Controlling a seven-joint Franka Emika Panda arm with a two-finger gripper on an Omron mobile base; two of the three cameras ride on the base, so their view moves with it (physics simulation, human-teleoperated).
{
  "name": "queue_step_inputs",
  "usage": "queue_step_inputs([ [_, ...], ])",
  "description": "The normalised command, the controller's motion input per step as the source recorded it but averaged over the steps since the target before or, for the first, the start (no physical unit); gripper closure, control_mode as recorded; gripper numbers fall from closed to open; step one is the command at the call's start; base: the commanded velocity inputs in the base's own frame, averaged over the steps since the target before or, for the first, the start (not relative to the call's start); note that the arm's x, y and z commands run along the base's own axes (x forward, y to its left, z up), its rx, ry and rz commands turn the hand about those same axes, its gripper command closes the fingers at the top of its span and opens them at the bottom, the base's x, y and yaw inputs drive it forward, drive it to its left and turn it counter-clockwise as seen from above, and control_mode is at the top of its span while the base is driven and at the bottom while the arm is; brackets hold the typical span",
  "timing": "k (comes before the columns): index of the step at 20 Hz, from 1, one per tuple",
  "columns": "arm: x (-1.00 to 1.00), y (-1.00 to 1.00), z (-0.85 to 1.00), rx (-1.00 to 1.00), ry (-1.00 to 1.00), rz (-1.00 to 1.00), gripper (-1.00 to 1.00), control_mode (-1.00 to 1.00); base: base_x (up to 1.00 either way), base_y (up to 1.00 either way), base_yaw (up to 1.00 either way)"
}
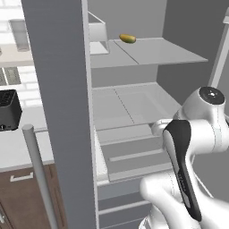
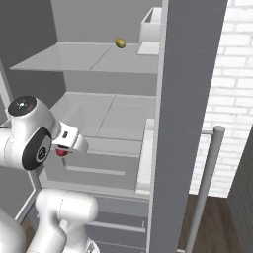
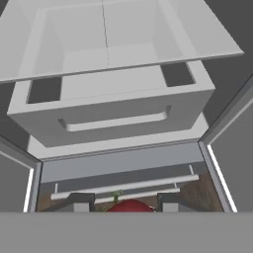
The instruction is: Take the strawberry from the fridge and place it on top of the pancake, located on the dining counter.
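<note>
No writing, labels, brands or numbers can be read on anything here; the arm bears a round emblem and small, blurred lettering.

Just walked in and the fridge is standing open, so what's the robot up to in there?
The white arm is working in front of the open fridge. Its gripper is shut on the strawberry, a small red fruit seen between the fingertips in the hand view and under the hand in the right base view. The hand hangs in front of the lower drawers. A yellow-green item lies on the upper shelf.
</note>
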Motion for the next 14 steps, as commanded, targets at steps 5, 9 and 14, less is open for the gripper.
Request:
queue_step_inputs([
  [5,0.00,0.00,0.00,0.00,0.00,0.00,1.00,1.00,-0.54,-0.06,0.01],
  [9,0.00,0.00,0.00,0.00,0.00,0.00,1.00,1.00,-1.00,-0.19,0.08],
  [14,0.00,0.00,0.00,0.00,0.00,0.00,1.00,1.00,-0.99,-0.13,0.28],
])
